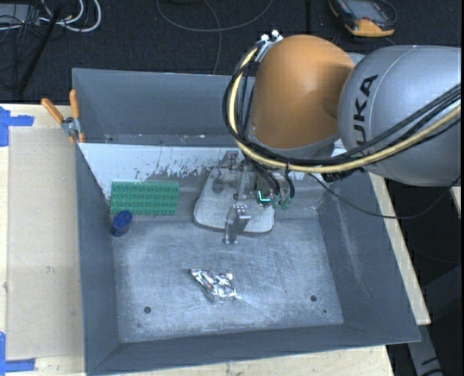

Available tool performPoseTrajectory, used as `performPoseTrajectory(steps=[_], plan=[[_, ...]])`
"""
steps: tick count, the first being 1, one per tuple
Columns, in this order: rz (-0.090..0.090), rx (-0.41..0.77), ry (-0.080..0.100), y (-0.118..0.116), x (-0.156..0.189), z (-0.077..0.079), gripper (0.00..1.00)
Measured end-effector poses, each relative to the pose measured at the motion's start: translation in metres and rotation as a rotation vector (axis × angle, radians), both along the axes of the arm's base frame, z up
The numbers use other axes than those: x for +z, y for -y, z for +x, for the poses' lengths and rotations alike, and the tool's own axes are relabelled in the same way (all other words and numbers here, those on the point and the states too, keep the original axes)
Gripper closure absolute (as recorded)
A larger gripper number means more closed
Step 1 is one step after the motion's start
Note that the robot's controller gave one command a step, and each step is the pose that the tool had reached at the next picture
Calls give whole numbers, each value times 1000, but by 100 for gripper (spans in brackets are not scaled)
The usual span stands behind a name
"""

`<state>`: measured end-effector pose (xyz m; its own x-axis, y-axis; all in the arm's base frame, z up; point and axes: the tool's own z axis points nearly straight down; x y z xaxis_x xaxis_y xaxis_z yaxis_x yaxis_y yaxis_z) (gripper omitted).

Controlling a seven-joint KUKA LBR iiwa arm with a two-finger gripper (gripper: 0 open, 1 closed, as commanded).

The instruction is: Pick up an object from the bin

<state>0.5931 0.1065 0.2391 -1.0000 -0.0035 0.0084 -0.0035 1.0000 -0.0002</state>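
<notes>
Where the pale grey flat piece (pixel 210 208) lies, directly beneath the claw (pixel 232 232), I cannot tell whether the claw is spread or pressed together. Well left of the claw sit a green studded block (pixel 144 198) and a blue cap (pixel 121 223), and crumpled foil (pixel 214 283) lies toward the bin's front.

Silver-grey robot arm (pixel 396 116) with rounded casing and the black letters "UKA" showing on its side. A smooth, domed orange cover (pixel 299 92) caps the wrist. Black and yellow cables (pixel 233 108) loop around the cover and run along the arm. Beneath are grey metal jaws with a small green light (pixel 263 198) beside them.
</notes>
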Motion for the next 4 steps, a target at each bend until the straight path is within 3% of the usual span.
performPoseTrajectory(steps=[1,2,3,4], plan=[[-1,29,-3,15,-88,-35,0],[2,123,11,44,-169,-70,0],[2,122,5,43,-167,-70,100],[1,192,17,51,-47,-63,100]])
